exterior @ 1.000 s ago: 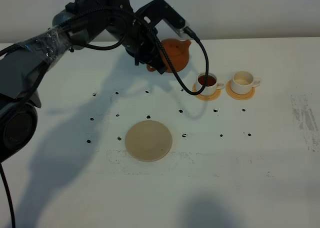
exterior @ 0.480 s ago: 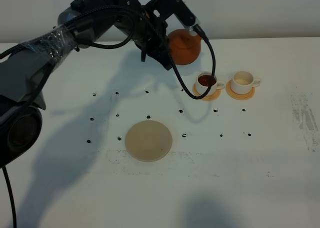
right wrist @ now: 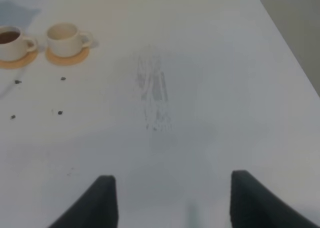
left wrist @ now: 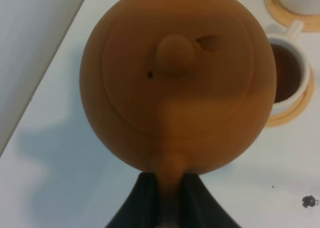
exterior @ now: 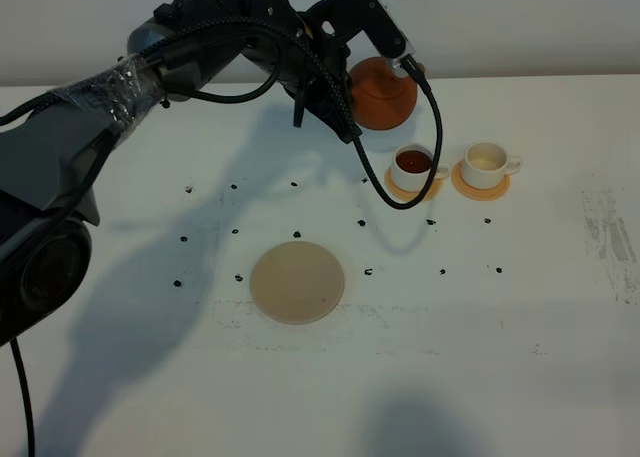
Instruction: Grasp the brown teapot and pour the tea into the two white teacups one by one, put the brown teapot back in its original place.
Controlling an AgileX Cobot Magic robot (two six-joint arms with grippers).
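**A:** Where is the brown teapot [exterior: 385,95]?

**B:** Upper centre of the overhead frame, lifted off the bench [exterior: 520,307] on the left arm [exterior: 180,57]. It hangs just above and to the left of the two cups.

**A:** And the grip?

**B:** In the wrist view, the left jaws are pressed together on the loop handle [left wrist: 170,155], pinching it from both sides. That hold puts the spout on the far side, facing the cups, so a roll of the wrist would tip it.

**A:** Is it pouring?

**B:** It does not look like it. The pot sits roughly level, lid up, with no stream visible.

**A:** What about the cups?

**B:** Each stands on a small orange coaster [exterior: 398,190], right of centre. The left teacup [exterior: 413,165] holds dark tea. The right teacup [exterior: 487,161] shows only a cream inside, so it looks unfilled.

**A:** So halfway through?

**B:** That seems a fair judgement. The spout probably has to move over the right teacup next. The cup is small, so aim matters more than speed.

**A:** And the right arm?

**B:** It is out of the overhead frame. Its own camera shows the right jaws spread wide over bare bench, holding nothing.

**A:** Where does the pot go back?

**B:** Likely the tan coaster [exterior: 297,282], lower centre among the black marks [exterior: 234,232], well apart from the cups and unoccupied.
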